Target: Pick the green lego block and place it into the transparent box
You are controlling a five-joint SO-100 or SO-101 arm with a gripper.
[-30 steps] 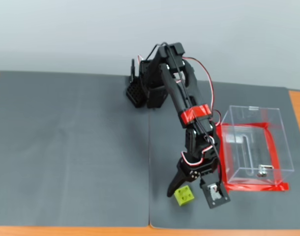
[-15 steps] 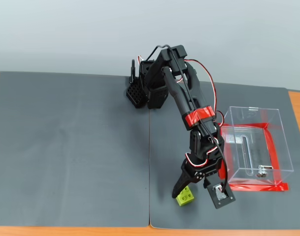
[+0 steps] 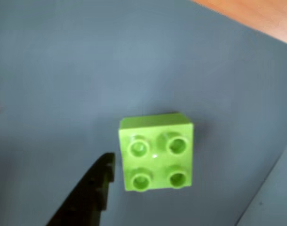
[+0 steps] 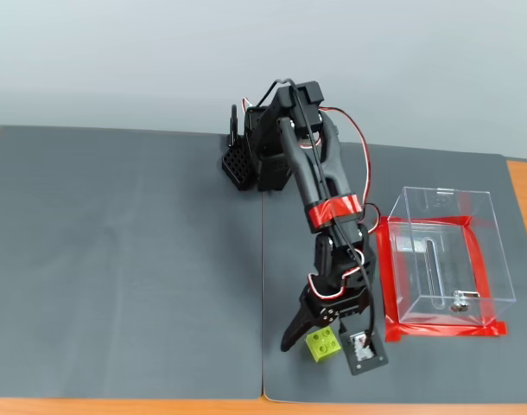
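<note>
The green lego block (image 4: 322,343) sits studs-up on the grey mat near the front edge. In the wrist view the green lego block (image 3: 156,152) fills the centre, with one dark finger (image 3: 89,197) just to its left and a narrow gap between them. My gripper (image 4: 317,347) is low over the block and open. One finger (image 4: 292,332) stands left of the block, and the camera mount (image 4: 365,351) is on its right. The transparent box (image 4: 497,252) stands to the right, apart from the gripper, with nothing inside but its slot and metal fitting.
Red tape (image 4: 436,329) frames the box's base. Two grey mats meet at a seam (image 4: 262,285). The orange table edge (image 4: 125,406) runs along the front, close to the block. The arm's base (image 4: 255,160) stands at the back centre.
The gripper has shifted left and toward the front edge in the fixed view, so the block now lies between finger and camera mount. The block has stayed put.
</note>
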